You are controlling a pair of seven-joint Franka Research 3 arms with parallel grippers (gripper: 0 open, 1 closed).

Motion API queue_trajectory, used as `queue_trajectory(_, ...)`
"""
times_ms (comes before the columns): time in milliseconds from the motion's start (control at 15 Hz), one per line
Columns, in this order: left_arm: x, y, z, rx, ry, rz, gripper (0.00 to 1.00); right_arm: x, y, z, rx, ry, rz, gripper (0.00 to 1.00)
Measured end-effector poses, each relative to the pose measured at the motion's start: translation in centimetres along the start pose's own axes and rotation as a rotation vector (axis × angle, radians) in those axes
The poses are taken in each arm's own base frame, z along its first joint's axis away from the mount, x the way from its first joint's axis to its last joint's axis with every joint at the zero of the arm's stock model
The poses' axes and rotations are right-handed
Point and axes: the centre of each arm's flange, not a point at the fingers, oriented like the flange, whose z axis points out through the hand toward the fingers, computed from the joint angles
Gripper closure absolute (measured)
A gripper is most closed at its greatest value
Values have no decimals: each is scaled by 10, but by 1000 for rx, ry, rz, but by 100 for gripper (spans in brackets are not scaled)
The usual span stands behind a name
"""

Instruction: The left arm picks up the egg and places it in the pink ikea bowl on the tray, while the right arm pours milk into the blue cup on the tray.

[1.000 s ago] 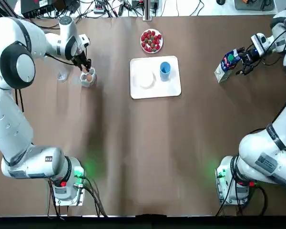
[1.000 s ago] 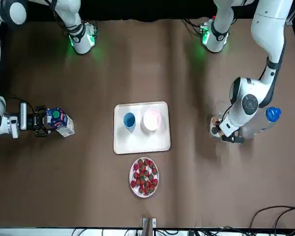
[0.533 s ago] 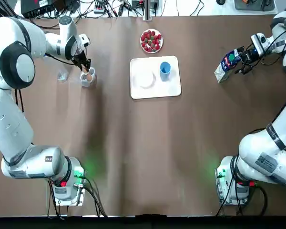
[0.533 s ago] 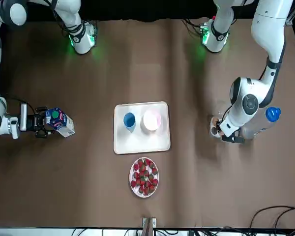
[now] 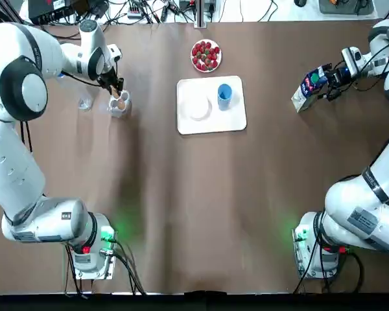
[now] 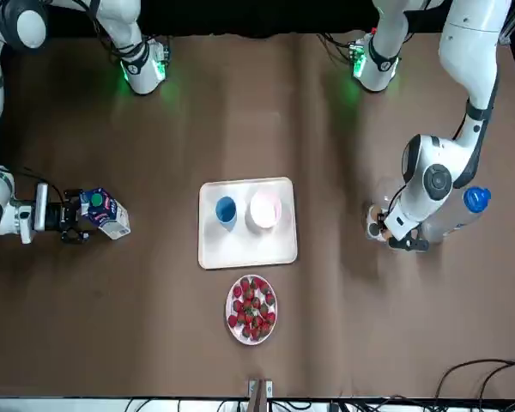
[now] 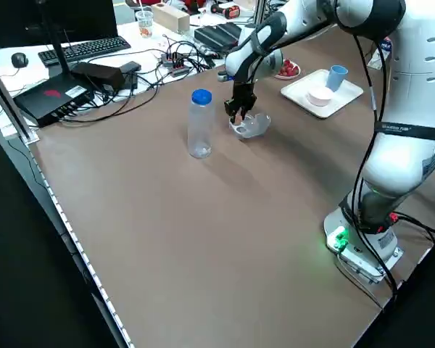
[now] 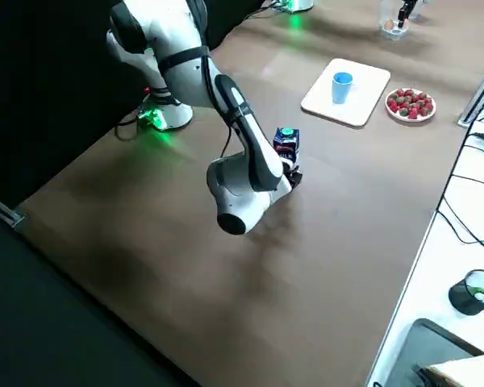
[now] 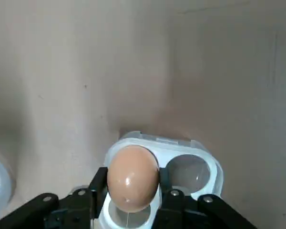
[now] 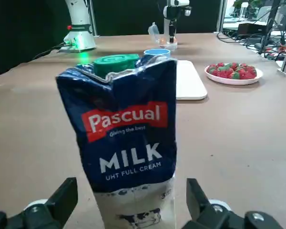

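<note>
A brown egg (image 9: 132,174) sits in a clear four-cup egg holder (image 5: 118,105) at the table's far left. My left gripper (image 5: 117,92) reaches down onto it, its fingers (image 9: 98,185) pressed against the egg's two sides. The blue-and-white milk carton (image 5: 308,88) stands upright at the far right. My right gripper (image 5: 330,80) is level with it and open, and its fingers (image 10: 66,196) stand clear of the carton's (image 10: 128,143) sides. On the white tray (image 5: 233,120) rest the pink bowl (image 6: 265,209) and the blue cup (image 5: 224,92).
A plate of strawberries (image 5: 206,55) lies just beyond the tray. A clear water bottle with a blue cap (image 7: 200,123) stands close to the egg holder, on its outer side. Cables and a keyboard lie past the table's far edge.
My right gripper has stayed beside the milk carton. The left gripper has stayed at the egg.
</note>
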Motion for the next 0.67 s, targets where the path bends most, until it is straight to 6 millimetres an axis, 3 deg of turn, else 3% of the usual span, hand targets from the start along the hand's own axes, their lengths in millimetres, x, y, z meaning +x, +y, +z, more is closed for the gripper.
queue_trajectory(333, 2, -3, -22, 10, 4, -16, 52, -5, 0, 3, -2, 10, 6, 0)
queue_trajectory(667, 7, 1, -63, 6, -6, -65, 52, -4, 1, 5, -2, 12, 3, 0)
